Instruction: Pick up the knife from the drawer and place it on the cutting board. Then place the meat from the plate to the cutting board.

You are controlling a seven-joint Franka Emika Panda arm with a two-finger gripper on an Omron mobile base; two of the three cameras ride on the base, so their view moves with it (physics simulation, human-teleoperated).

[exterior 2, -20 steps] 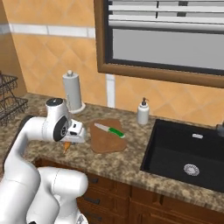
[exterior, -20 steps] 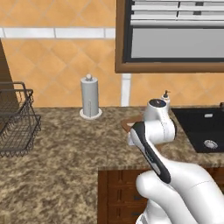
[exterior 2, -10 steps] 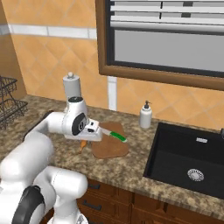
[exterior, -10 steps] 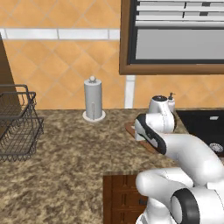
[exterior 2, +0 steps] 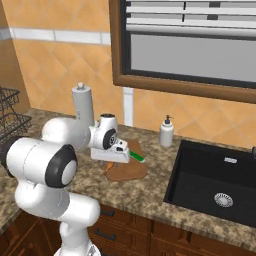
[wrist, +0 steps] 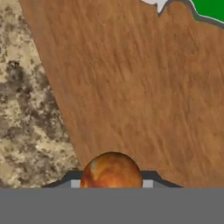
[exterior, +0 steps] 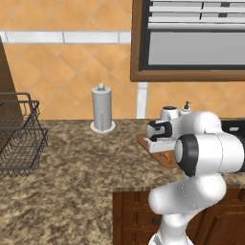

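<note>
The meat [wrist: 111, 169] sits clamped in the hand [exterior 2: 111, 162] just above the cutting board [wrist: 131, 87], apparently for setting down on its bare part beside the knife [exterior 2: 137, 157] already lying there.

Cutting board [wrist: 131, 87] mostly bare — knife [wrist: 210, 8] at one edge, soap bottle [exterior 2: 166, 131] seemingly well aside

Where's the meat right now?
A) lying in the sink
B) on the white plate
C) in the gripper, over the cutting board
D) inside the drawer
C: the hand view shows the meat pinched in the gripper, with the cutting board under it.
</note>
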